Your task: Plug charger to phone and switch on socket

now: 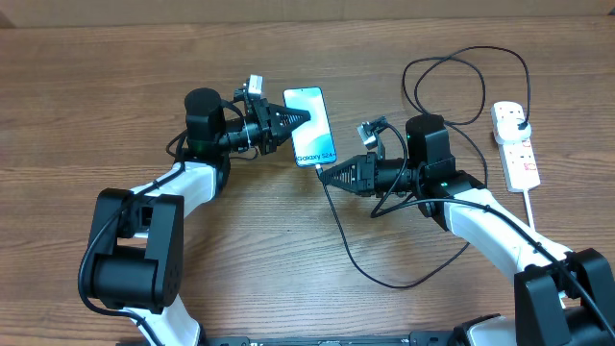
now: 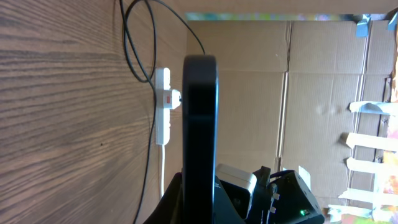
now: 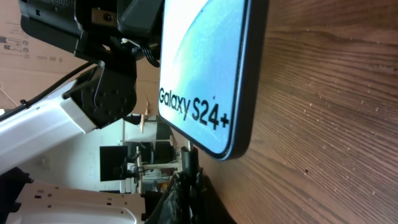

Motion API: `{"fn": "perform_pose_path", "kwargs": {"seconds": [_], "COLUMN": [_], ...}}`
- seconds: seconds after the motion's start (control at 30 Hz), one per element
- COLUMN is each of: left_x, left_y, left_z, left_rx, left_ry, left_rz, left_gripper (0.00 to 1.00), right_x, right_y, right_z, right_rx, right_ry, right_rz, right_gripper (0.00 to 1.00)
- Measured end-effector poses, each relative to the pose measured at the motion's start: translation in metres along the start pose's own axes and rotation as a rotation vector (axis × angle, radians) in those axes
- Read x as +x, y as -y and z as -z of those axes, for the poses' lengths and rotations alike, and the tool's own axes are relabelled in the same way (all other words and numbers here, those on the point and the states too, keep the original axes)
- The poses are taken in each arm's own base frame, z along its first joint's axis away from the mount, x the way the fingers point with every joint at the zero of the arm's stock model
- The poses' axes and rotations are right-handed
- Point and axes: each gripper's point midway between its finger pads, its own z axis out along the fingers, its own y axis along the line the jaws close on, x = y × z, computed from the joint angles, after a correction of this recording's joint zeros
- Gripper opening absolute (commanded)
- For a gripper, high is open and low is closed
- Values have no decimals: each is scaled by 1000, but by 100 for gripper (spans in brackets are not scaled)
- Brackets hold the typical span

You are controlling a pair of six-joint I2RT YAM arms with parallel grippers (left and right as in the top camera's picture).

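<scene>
The phone [image 1: 311, 125] with its "Galaxy S24+" screen is held up over the table's middle. My left gripper [image 1: 294, 119] is shut on its left long edge. It shows edge-on in the left wrist view [image 2: 200, 118] and screen-on in the right wrist view [image 3: 205, 68]. My right gripper [image 1: 325, 174] is shut on the charger's small plug tip [image 3: 186, 158], right at the phone's bottom end. I cannot tell whether the tip is inside the port. The black cable [image 1: 351, 252] loops to the white plug [image 1: 519, 121] sitting in the white socket [image 1: 516, 144] at the right.
The cable makes a big loop at the back [image 1: 461, 82] and another toward the front edge. The socket's thick white cord [image 1: 531, 207] runs toward the front right. The socket [image 2: 163, 102] also shows in the left wrist view. Cardboard walls stand behind the table.
</scene>
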Motion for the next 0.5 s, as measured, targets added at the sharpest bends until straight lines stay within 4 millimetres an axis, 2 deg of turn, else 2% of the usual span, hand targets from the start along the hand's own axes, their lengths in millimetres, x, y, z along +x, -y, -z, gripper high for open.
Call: {"fn": "perform_pose_path", "kwargs": {"seconds": [0.5], "left_x": [-3], "left_y": [13], "left_z": [-4], "left_rx": [33], "left_ry": [16], "left_rz": [-93], "left_gripper": [4], "right_x": [-6], "right_y": [-2], "right_z": [0], "right_rx": [-2], "right_ry": [24], "right_rz": [-31], "right_gripper": [4]}}
